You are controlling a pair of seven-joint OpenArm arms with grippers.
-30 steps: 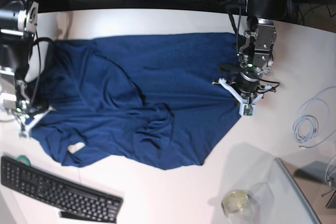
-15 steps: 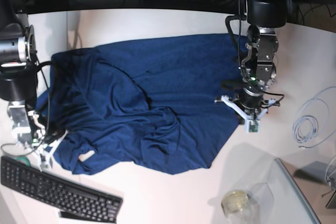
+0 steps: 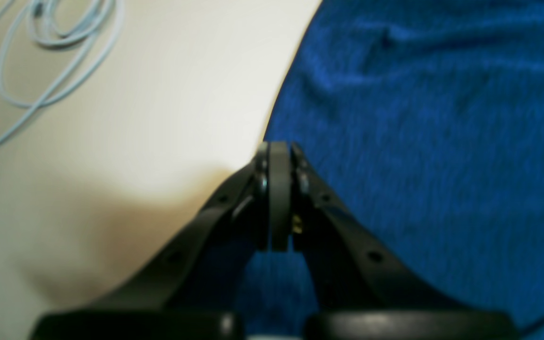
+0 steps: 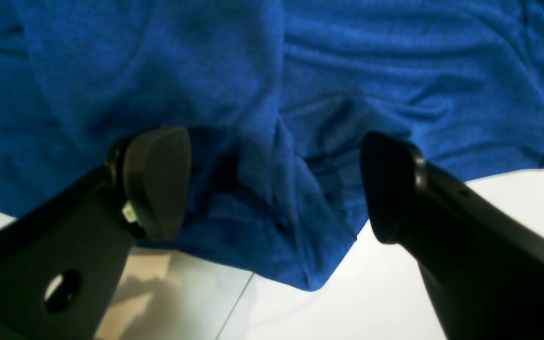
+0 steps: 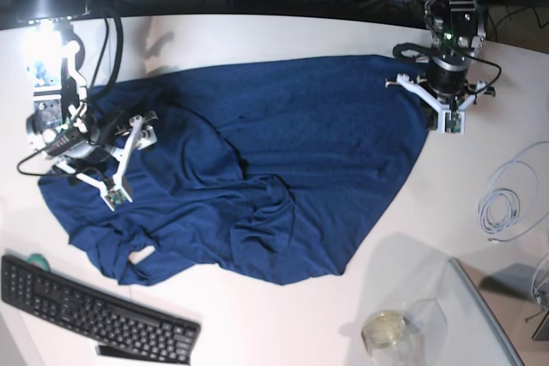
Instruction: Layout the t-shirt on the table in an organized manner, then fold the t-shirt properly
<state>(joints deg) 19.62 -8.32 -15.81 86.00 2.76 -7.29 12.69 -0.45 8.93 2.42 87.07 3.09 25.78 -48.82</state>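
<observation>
Currently right gripper (image 4: pixel 272 184) jaws spread wide, released, t-shirt (image 5: pixel 257 169) hem bunched just beneath them on the table (image 5: pixel 257 36), left gripper (image 3: pixel 279 198) clenched at the shirt's edge, cloth below and beside it, grasp unclear

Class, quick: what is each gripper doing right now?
Left gripper: shut at the t-shirt edge; whether it pinches cloth cannot be told.
Right gripper: open over the t-shirt, holding nothing.
</observation>
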